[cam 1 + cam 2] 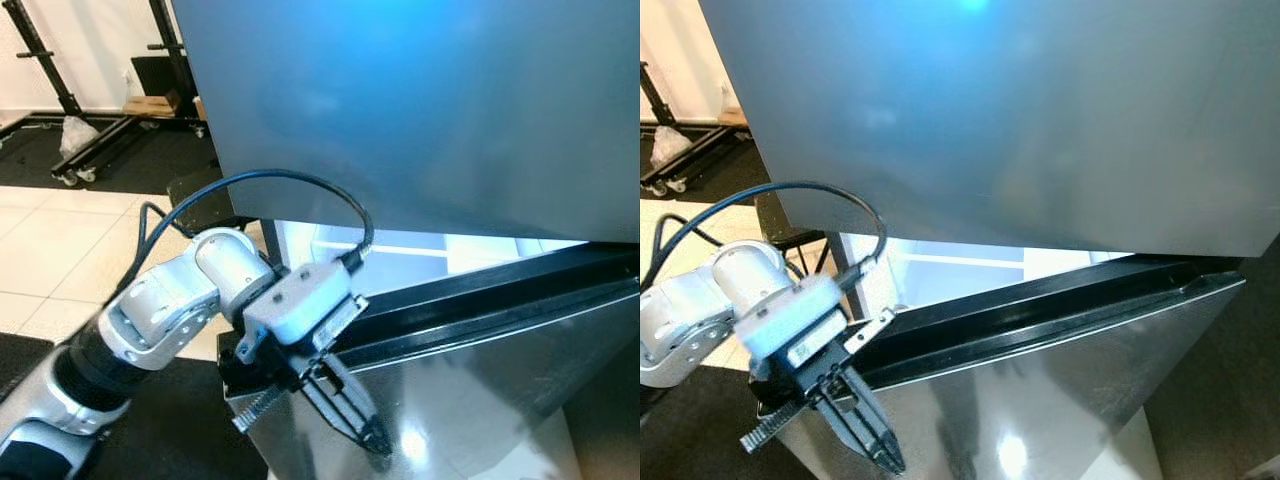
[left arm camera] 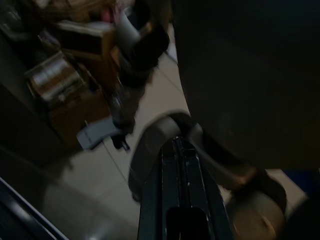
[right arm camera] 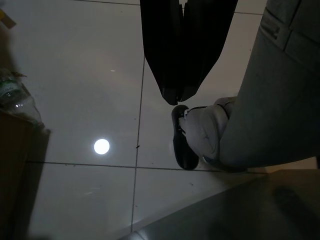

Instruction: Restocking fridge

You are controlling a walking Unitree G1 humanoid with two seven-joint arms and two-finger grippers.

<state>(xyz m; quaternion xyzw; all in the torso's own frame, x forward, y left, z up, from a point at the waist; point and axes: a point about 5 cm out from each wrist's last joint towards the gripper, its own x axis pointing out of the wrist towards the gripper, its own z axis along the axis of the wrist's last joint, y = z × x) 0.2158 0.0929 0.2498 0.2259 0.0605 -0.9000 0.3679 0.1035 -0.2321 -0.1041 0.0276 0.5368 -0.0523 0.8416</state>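
the left gripper (image 1: 368,432) hangs nearest the camera, its two black fingers pressed together with nothing between them, their tips pointing down in front of the steel face of the fridge's lower door (image 1: 470,400). the tips sit just below that door's black top edge, near its left corner; whether they touch the steel cannot be told. the silver left arm (image 1: 160,320) reaches in from the lower left, and a black cable (image 1: 300,182) loops from behind the elbow over to the wrist housing.

the lower door stands ajar, swung out toward the camera, and its dark gasket rim (image 1: 1040,305) runs across the middle of the head views. behind the rim the lit white interior of the fridge (image 1: 400,250) shows as a narrow band, with a pale shelf edge inside it; what lies on the shelf is too small to tell. above it the upper door (image 1: 1020,110) is a broad grey-blue panel, closed.

the right gripper (image 3: 176,95) hangs over pale floor tiles (image 3: 75,75), its fingers drawn together to a point and holding nothing. just beyond its tips a person's shoe (image 3: 187,137) and grey trouser leg (image 3: 275,100) stand on the tiles, and a clear plastic bottle (image 3: 12,97) lies at the edge of a brown box.

farthest off, to the left of the fridge, a wheeled black metal rack (image 1: 90,130) stands on dark matting before a white wall.
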